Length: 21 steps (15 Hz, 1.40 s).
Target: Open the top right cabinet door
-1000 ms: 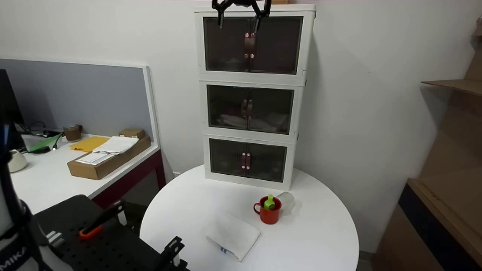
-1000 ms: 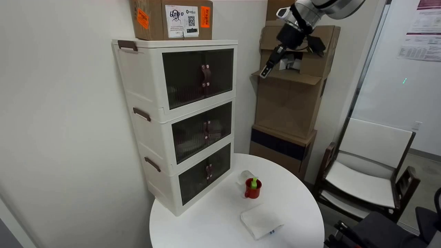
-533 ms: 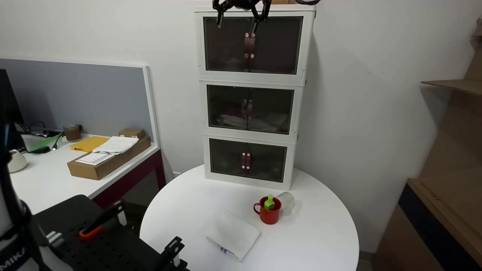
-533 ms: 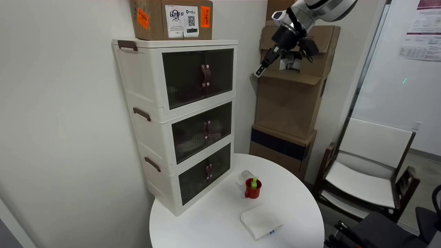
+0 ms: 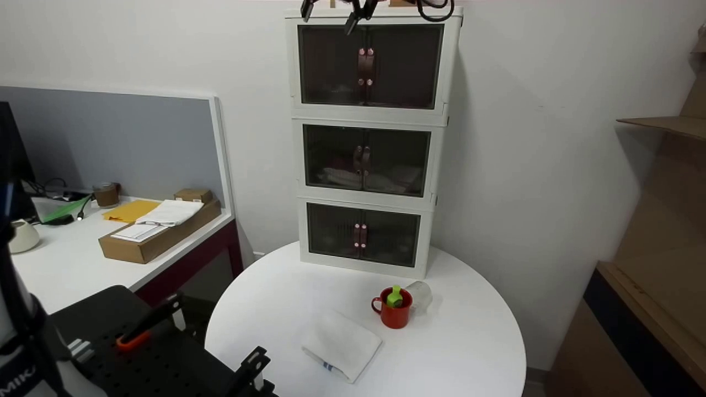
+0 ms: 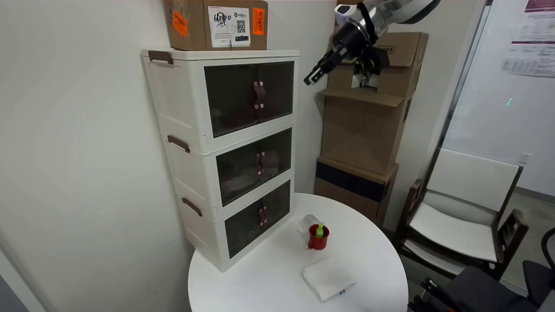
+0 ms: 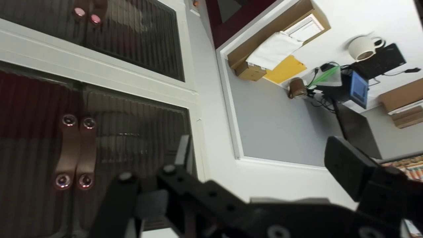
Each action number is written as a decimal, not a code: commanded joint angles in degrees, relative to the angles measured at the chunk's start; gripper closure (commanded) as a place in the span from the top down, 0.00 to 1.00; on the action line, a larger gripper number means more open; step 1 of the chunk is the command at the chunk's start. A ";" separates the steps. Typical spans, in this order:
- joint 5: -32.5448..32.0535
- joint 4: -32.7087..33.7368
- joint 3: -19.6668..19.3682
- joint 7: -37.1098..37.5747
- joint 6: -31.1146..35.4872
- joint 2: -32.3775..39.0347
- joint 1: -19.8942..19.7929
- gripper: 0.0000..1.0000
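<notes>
The white three-tier cabinet (image 5: 369, 114) has dark ribbed doors, all shut. The top right door (image 5: 405, 66) also shows in an exterior view (image 6: 277, 93). Its brown strap handle (image 5: 370, 67) sits beside the left door's handle (image 5: 361, 67) at the middle seam. The wrist view is upside down; there the right door (image 7: 29, 162) and its handle (image 7: 68, 148) lie at the left. My gripper (image 5: 329, 19) is open and empty, near the top edge of the top tier in that picture. An exterior view shows the gripper (image 6: 311, 79) in front of the cabinet, apart from the handles.
A cardboard box (image 6: 234, 26) sits on the cabinet. The round white table (image 5: 441, 358) holds a red mug (image 5: 395, 311), a clear glass (image 5: 420, 296) and a folded cloth (image 5: 342, 344). Stacked cardboard boxes (image 6: 357, 134) stand beside it. A desk (image 5: 55, 270) is on the cabinet's other side.
My gripper has moved closer to the cabinet and slightly up. The wrist has turned, so the fingertips look closer together in an exterior view. The doors have not moved.
</notes>
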 commanded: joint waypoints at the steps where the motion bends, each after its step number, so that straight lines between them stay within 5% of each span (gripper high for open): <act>1: 7.15 11.15 1.15 -9.81 -12.37 11.96 -4.97 1.00; 5: 17.81 19.54 3.86 -18.83 -22.01 23.23 -12.38 1.00; 10: 26.48 26.32 7.66 -18.76 -21.73 31.13 -17.59 1.00; 21: 24.11 39.06 11.71 -17.16 -20.12 42.27 -18.27 1.00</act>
